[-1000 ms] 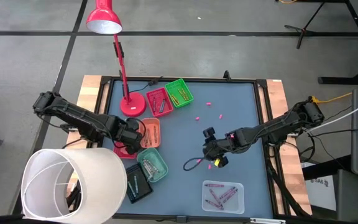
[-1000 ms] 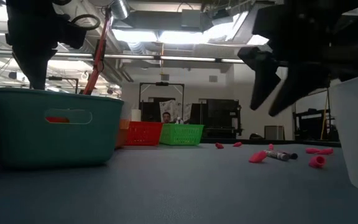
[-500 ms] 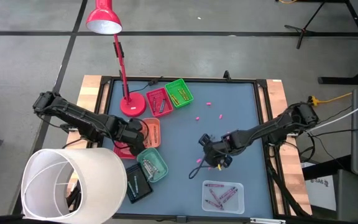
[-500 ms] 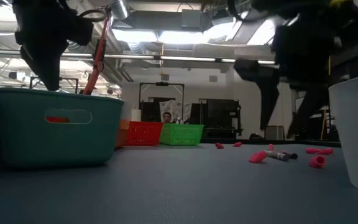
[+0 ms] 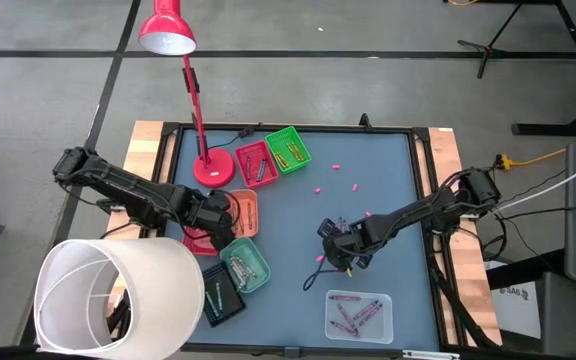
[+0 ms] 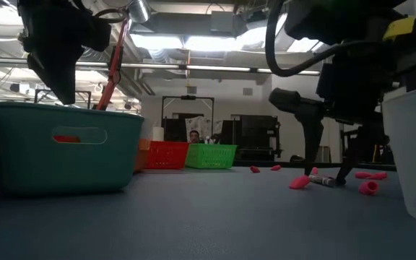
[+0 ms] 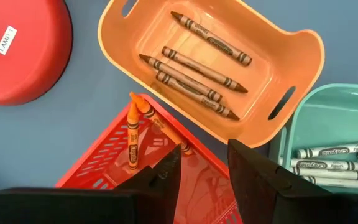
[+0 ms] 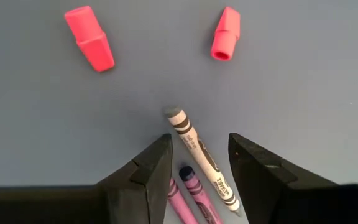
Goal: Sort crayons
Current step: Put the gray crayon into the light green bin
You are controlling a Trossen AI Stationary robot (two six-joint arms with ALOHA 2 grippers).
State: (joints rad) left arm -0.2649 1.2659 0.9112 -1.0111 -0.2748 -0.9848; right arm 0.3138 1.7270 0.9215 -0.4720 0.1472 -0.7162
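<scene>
I have the right gripper down low over the blue mat, a little toward four o'clock from its middle, fingers spread and holding nothing, straddling a small cluster of loose crayons: a grey crayon with a purple crayon just beside it. In the right wrist view the grey crayon lies flat, its long axis running straight on between my fingers and a little off their line, blunt end away from the wrist (the tip is hidden near the fingers). The left gripper hangs at nine o'clock over the red tray, fingers parted and empty; an orange crayon lies in that tray below it. Sorting looks well along to me: brown crayons sit in the orange tray, grey ones in the teal tray, more in the green tray at eleven o'clock and the clear tray at five. What remains, as I judge it, is this cluster under the right gripper; the pink caps scattered toward one o'clock look like erasers, not crayons.
</scene>
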